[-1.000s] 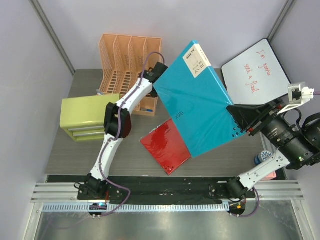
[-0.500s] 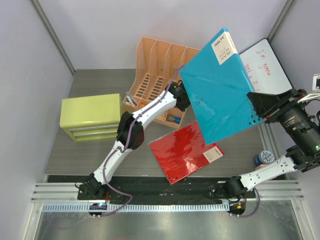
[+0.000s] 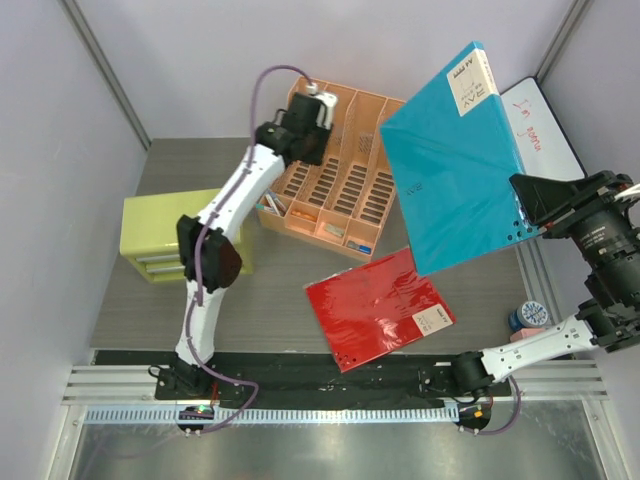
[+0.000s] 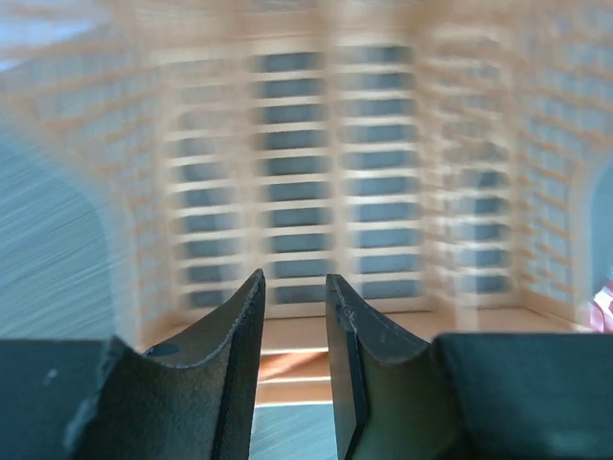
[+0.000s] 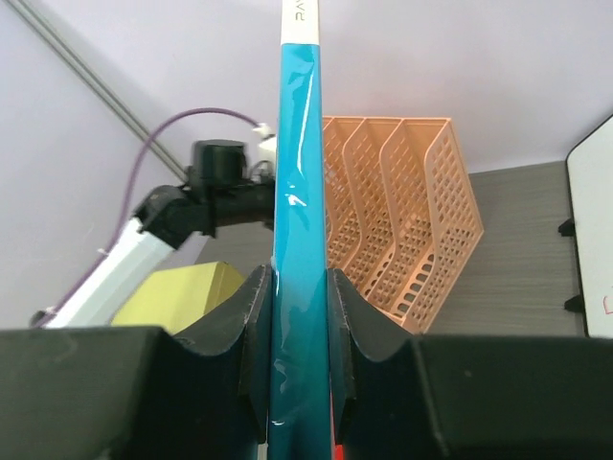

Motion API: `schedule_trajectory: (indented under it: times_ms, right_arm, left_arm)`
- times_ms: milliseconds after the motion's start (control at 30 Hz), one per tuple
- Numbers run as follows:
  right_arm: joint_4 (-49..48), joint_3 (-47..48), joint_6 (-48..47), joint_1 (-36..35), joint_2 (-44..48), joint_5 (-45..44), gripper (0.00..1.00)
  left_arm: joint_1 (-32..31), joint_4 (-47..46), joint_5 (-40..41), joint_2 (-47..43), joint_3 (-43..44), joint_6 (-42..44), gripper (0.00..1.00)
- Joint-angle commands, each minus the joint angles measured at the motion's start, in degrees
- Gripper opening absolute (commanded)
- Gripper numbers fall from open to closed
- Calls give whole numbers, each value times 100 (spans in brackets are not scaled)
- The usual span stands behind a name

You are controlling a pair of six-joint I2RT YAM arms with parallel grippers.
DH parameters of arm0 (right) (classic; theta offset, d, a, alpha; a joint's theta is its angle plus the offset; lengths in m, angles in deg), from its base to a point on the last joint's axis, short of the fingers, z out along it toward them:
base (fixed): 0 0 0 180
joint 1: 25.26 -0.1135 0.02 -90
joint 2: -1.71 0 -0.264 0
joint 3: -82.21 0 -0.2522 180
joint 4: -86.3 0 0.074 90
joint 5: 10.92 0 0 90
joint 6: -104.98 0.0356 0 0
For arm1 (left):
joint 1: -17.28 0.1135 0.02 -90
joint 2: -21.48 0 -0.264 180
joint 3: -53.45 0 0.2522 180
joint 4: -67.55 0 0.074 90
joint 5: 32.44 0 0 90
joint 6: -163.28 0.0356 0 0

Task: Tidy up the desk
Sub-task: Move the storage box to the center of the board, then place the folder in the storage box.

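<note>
Clamping the teal folder by its 5 o'clock corner in the right gripper — jaws pressing flat on both faces, holding it edge-on and raised well above the desk. Hovering the left gripper over the left-middle part of the orange file rack, fingers standing narrowly apart with nothing between them and only blurred mesh beyond; not showing whether touching the rack.

Looking down on the desk spreading beneath both arms, long axis running 9 to 3 o'clock in the top view. Carrying the rack toward 12, a lime drawer cabinet toward 9, a red folder lying flat near 6, with a whiteboard out at 2.

Judging the coming move as turning on the rack: lying at about 9 o'clock from the right gripper and lower, well apart, slots running roughly 1 to 7 o'clock. Sitting far nearer it with the left gripper, yet carrying the folder in the right. Probably needing to swing the folder toward 9 and turn its plane onto the slot line before lowering — otherwise risking a catch on a divider. Leaving the red folder, at about 7 o'clock from the right gripper, for a later pick.
</note>
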Motion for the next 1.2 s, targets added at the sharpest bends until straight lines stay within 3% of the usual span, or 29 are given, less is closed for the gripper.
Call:
schedule_trajectory:
  times_ms: [0, 67, 300, 367, 433, 500, 567, 633, 700, 867, 967, 1167]
  right_arm:
    - [-1401, -355, -1063, 45, 8, 487, 1]
    - [-2503, -679, -1660, 54, -140, 583, 1]
    - [-6234, -1226, -5303, 54, -1396, 1646, 1]
    - [-7312, -1261, -6001, 106, -1922, 2102, 1]
    - [-7669, -1296, -6172, 325, -2127, 2376, 1]
    - [-7697, -1507, -5910, 1024, -2285, 2587, 1]
    - [-6980, -1753, -4972, 1693, -2373, 2597, 1]
    - [-5413, -1833, -3195, 2844, -2479, 2614, 1]
    - [-4816, -1780, -2116, 3870, -2636, 2710, 1]
    - [-2794, -1490, 959, 5650, -2838, 3395, 1]
    - [-3423, -1543, 730, 5942, -3427, 3862, 1]
    - [-3530, -1349, 1175, 5907, -3920, 4161, 1]
  left_arm:
    - [509, -422, -141, -958, -783, -387, 33]
    - [685, -466, -508, -1256, -1048, -563, 33]
    - [677, -448, -1055, -1627, -1515, -766, 33]
    - [677, -335, -968, -1540, -1472, -661, 33]
    - [694, -246, -915, -1495, -1480, -590, 32]
    - [721, -246, -958, -1521, -1550, -573, 32]
    - [721, -290, -1055, -1565, -1647, -634, 32]
    - [712, -281, -1239, -1592, -1647, -721, 32]
    - [703, -246, -1292, -1601, -1603, -801, 32]
    - [765, -281, -1099, -1820, -1849, -643, 29]
    - [905, -369, -1195, -1873, -2086, -634, 29]
    - [1028, -641, -1231, -2039, -2604, -590, 28]
